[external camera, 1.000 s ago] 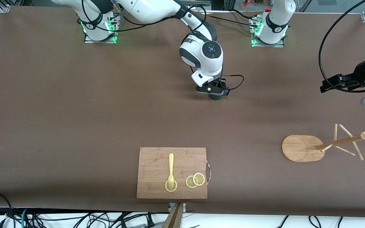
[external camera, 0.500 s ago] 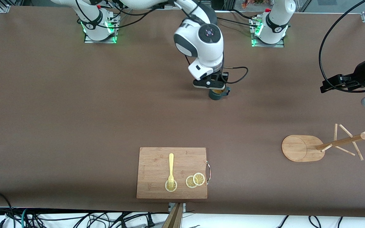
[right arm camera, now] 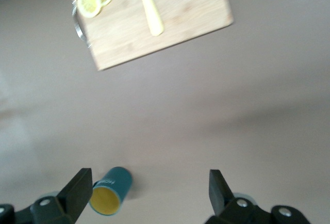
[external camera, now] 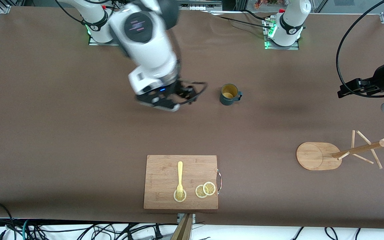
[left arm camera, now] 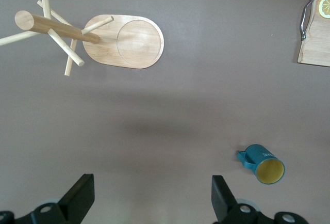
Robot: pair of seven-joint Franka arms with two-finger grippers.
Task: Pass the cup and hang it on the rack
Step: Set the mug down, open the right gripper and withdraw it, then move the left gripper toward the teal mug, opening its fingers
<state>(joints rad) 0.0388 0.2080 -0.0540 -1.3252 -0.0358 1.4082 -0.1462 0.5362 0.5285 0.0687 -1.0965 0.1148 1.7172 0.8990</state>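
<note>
The dark teal cup (external camera: pixel 229 94) with a yellowish inside stands upright on the brown table, mid-table, handle toward the left arm's end. It also shows in the left wrist view (left arm camera: pixel 264 164) and the right wrist view (right arm camera: pixel 110 191). My right gripper (external camera: pixel 160 101) is open and empty, up in the air beside the cup, toward the right arm's end. Its fingers (right arm camera: pixel 77 189) are spread wide. The wooden rack (external camera: pixel 342 153) stands nearer the front camera at the left arm's end. My left gripper (external camera: pixel 345 90) is open and empty, held over the table's edge; the arm waits.
A bamboo cutting board (external camera: pixel 165 173) with a yellow fork (external camera: pixel 179 180) and lemon slices (external camera: pixel 205 189) lies near the front edge. Cables hang past the table's front edge.
My right gripper let go of the cup, rose and swung away toward the right arm's end. The cup stays standing on the table. The left arm has not moved.
</note>
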